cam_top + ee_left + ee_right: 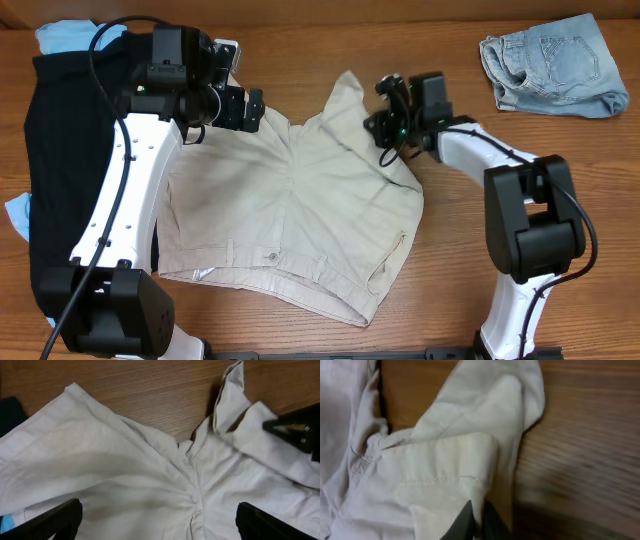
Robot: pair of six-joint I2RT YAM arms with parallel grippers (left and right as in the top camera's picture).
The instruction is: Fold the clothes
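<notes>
Across mid bench (pixel 420 40), beige shorts (pixel 290 220) are lying mostly flat, waistband w/ button facing robot side, legs pointing away, cloth bunching at crotch seam. R leg hem is sticking up and curling over, prob. because right tool (pixel 388 125) is pinching that leg's cloth. R wrist view is showing its fingers pressed together on the fabric, likely getting the leg ready to fold across onto the other one. Along L side of bench, black garment (pixel 50 160) is lying just beside shorts' L edge; looks parked there, waiting its turn. At far R corner, denim piece (pixel 550 65) is sitting neatly folded, well apart from shorts, no tool near it. At far L, light-blue pieces (pixel 60 38) are peeking out from under black garment. Over L leg near hem, left tool (pixel 247 108) is hovering w/ fingers spread wide, touching nothing afaict. Judging it's just holding still out of the way while right tool handles the cloth. Fold not yet made.
</notes>
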